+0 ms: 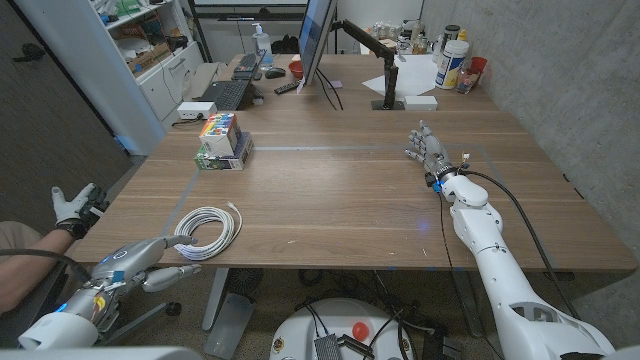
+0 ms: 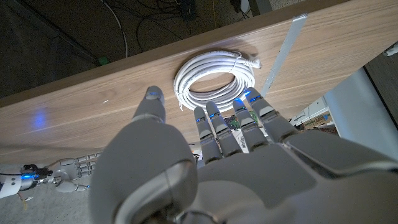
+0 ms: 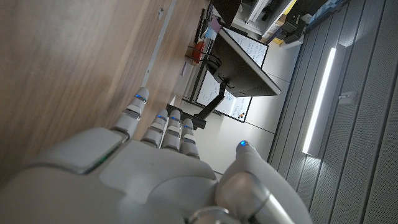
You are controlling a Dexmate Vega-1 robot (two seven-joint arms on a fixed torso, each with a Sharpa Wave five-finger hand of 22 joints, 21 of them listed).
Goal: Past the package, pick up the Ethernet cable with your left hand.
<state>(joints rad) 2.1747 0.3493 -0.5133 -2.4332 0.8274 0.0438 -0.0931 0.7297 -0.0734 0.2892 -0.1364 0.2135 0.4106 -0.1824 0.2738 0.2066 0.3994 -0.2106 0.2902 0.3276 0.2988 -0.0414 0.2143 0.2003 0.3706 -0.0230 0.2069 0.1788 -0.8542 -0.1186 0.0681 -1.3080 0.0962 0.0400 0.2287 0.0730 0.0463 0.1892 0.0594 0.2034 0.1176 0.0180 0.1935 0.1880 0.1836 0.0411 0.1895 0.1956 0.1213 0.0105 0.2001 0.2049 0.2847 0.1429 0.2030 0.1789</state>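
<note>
grasp not yet made: left hand (image 2: 205,162), fingers (image 2: 214,124) released, poised at the ethernet cable (image 1: 207,231), coiled at the bench's (image 1: 340,200) 7 o'clock corner.

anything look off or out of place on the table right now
Nothing stands out. The coiled white Ethernet cable lies neatly wound near the wooden table's front edge, one plug end sticking out. The colourful boxed package sits upright farther back. The left hand hovers by the cable; the right hand is over bare wood. No spills or damage.
</note>
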